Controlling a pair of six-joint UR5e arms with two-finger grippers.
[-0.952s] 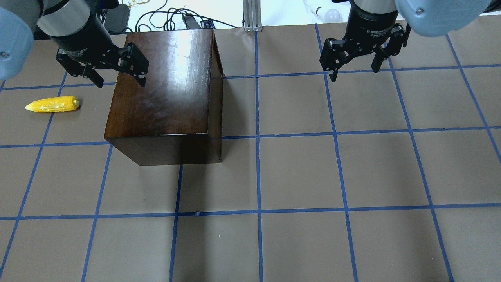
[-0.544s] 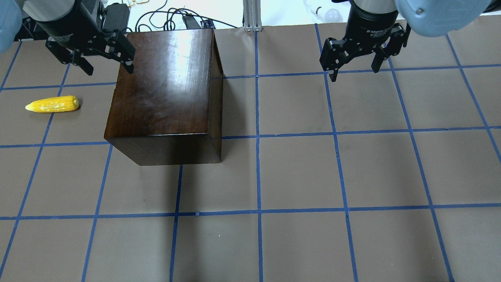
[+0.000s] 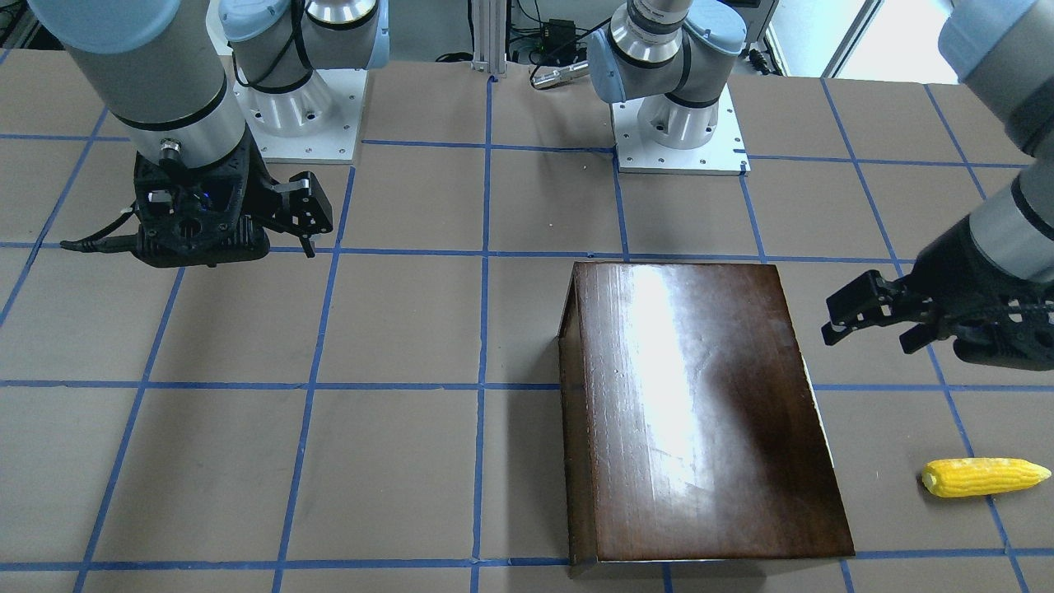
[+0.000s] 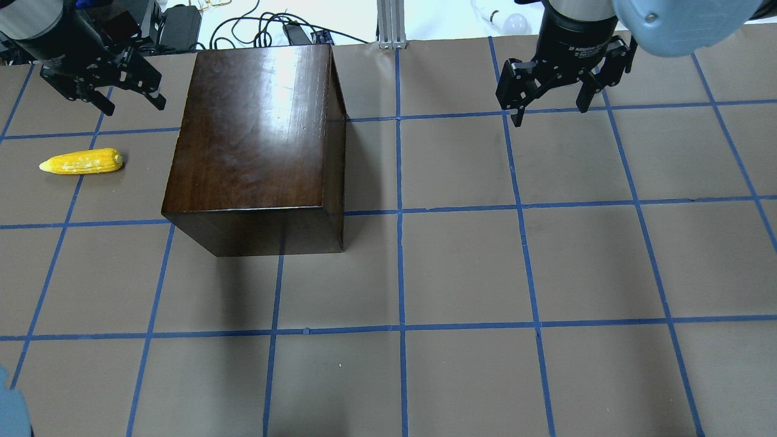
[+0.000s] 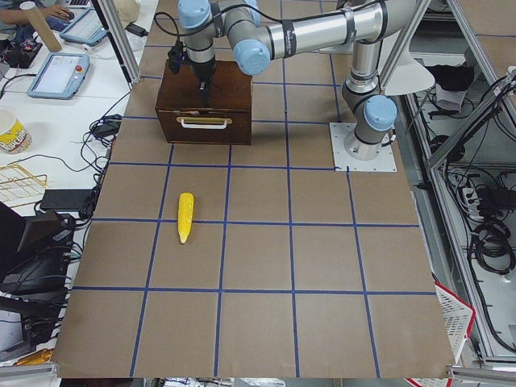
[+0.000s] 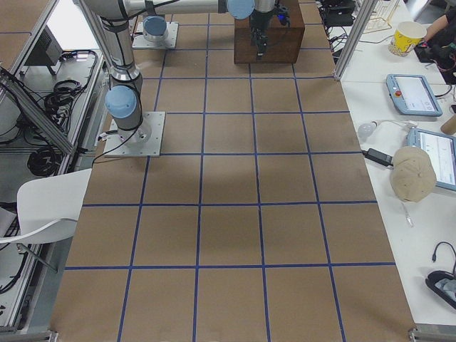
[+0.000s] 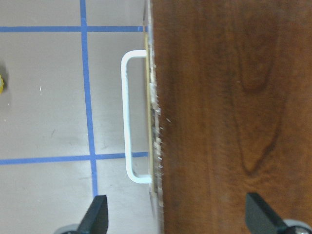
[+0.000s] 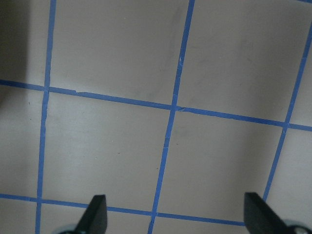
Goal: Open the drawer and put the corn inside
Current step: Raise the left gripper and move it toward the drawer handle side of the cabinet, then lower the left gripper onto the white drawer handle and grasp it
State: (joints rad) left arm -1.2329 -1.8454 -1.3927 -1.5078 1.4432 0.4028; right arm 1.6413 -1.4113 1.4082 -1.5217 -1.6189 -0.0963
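I'm looking in on a robotics lab. The table point(image 4: 461, 273) is wearing brown paper marked off by a blue tape grid point(image 4: 400, 267), and two arm bases point(image 3: 671, 115) are sitting bolted to white mounting plates point(image 3: 716, 158). Aluminium framing point(image 4: 388, 24) is standing at the table's far edge. On the white side bench point(image 6: 377, 214), teach pendants point(image 6: 413, 95) are lying near a paper cup point(image 6: 407, 34). Coiled cables point(image 5: 490, 238) are hanging behind the robot, and a white chair point(image 6: 50, 203) is standing alongside.
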